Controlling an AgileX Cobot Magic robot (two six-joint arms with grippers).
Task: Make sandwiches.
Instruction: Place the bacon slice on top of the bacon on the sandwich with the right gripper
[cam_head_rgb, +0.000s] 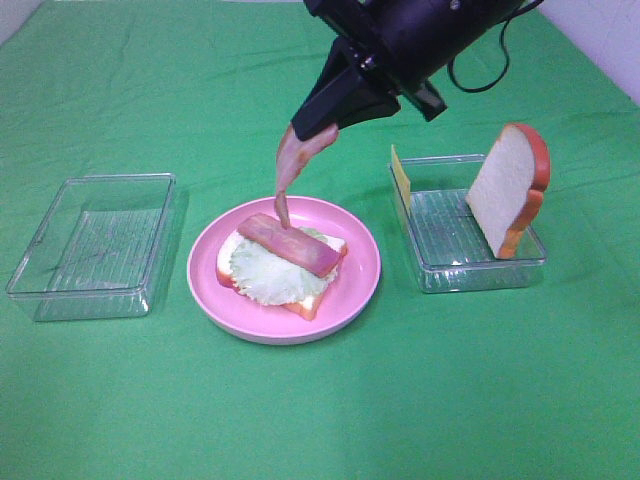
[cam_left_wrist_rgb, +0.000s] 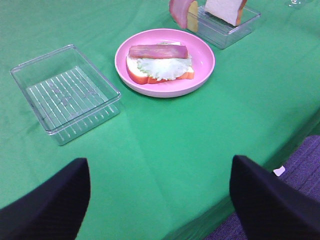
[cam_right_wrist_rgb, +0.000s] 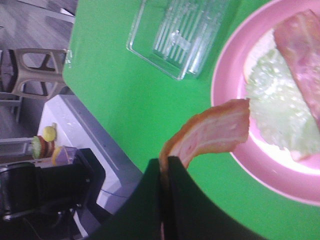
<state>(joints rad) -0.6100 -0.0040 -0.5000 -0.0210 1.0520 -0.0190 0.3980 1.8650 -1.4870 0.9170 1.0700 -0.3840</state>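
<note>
On the pink plate (cam_head_rgb: 355, 275) lies the partial sandwich (cam_head_rgb: 285, 262): a bread slice with orange-brown crust, pale green lettuce (cam_head_rgb: 262, 272) and one bacon strip (cam_head_rgb: 290, 243) on top. It also shows in the left wrist view (cam_left_wrist_rgb: 159, 62). My right gripper (cam_head_rgb: 322, 122) is shut on a second bacon strip (cam_head_rgb: 288, 168) that hangs down over the plate's back edge; it shows in the right wrist view (cam_right_wrist_rgb: 212, 134). A second bread slice (cam_head_rgb: 508, 188) stands in the right tray (cam_head_rgb: 470, 265), with a yellow cheese slice (cam_head_rgb: 400, 175) at its left end. My left gripper (cam_left_wrist_rgb: 160, 200) is open, high over the cloth's near edge.
An empty clear tray (cam_head_rgb: 90, 245) stands left of the plate on the green cloth. The table edge and floor show at the near right in the left wrist view (cam_left_wrist_rgb: 295, 165).
</note>
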